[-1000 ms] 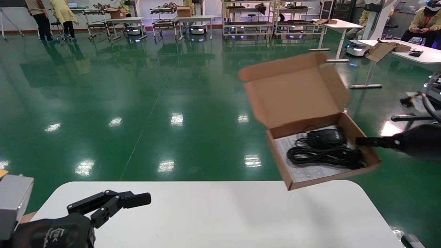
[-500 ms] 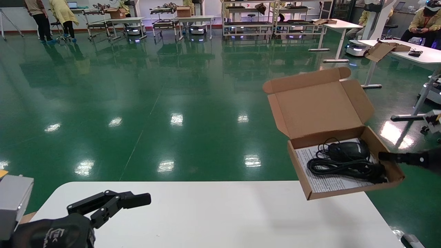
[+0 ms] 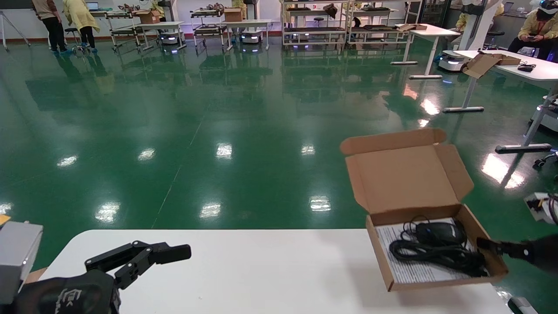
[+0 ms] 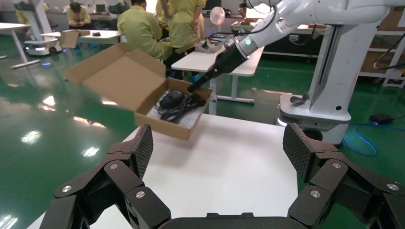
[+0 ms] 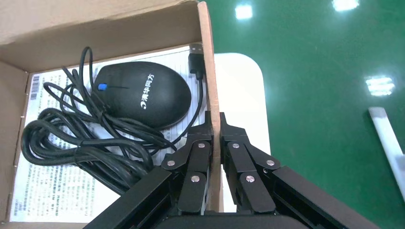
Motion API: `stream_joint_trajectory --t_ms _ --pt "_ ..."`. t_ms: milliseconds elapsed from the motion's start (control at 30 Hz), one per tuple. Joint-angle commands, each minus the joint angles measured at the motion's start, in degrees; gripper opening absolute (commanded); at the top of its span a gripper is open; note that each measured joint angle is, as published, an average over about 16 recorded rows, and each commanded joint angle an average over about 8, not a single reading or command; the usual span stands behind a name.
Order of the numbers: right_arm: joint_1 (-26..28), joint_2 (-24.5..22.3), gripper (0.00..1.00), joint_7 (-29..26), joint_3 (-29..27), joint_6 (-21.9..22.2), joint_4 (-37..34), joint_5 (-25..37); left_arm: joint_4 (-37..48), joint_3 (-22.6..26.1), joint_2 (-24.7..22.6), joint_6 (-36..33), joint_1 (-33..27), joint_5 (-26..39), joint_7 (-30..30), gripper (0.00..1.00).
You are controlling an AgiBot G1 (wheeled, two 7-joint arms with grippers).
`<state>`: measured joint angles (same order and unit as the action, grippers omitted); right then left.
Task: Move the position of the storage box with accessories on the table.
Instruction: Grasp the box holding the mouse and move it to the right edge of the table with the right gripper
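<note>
The storage box (image 3: 405, 179) is brown cardboard with its lid standing open, low over the far right corner of the white table (image 3: 261, 270); I cannot tell whether it touches. Inside lie the accessories: a black mouse (image 3: 440, 233), its coiled cable (image 3: 436, 255) and a printed sheet (image 3: 409, 272). My right gripper (image 3: 484, 244) is shut on the box's right wall (image 5: 206, 57), one finger inside and one outside, as the right wrist view (image 5: 215, 119) shows beside the mouse (image 5: 143, 95). My left gripper (image 3: 161, 253) rests open at the table's near left, empty (image 4: 220, 148), facing the box (image 4: 162, 126).
Green floor lies beyond the table's far and right edges. Another white table (image 3: 536, 72) with a cardboard box (image 3: 484, 63) stands far right. Shelves and people are far back. A grey block (image 3: 17, 253) sits at my left.
The right gripper has carried the box rightward and then down, from high above the table's far edge to low over its right corner. The left arm has not moved.
</note>
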<state>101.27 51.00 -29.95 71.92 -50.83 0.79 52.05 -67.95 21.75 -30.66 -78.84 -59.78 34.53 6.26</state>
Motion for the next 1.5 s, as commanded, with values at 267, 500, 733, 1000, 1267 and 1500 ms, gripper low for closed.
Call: stream_joint_trajectory --t_ms 267,500,733,1000,1267,1500 --pt "-3.6 -0.3 0.0 3.0 -1.0 2.3 -0.4 -1.4 0.0 0.0 0.0 0.0 0.0 0.0 0.0 1.0" --pt "-5.7 -1.1 0.0 4.3 -1.9 3.0 -0.7 -2.7 0.0 0.0 0.0 0.0 0.0 0.0 0.0 1.0" --pt "-7.9 -2.4 0.0 5.6 -2.9 4.4 -1.1 -4.2 0.0 0.0 0.0 0.0 0.0 0.0 0.0 1.0" --pt "-9.9 -3.5 0.0 7.2 -4.1 5.5 -0.9 -5.8 0.0 0.0 0.0 0.0 0.0 0.0 0.0 1.0" --pt "-11.7 -2.5 0.0 9.2 -5.3 8.7 -0.6 -7.6 0.0 0.0 0.0 0.0 0.0 0.0 0.0 1.0" --pt "-12.9 -0.1 0.0 11.3 -6.4 14.5 -0.6 -9.2 0.0 0.0 0.0 0.0 0.0 0.0 0.0 1.0"
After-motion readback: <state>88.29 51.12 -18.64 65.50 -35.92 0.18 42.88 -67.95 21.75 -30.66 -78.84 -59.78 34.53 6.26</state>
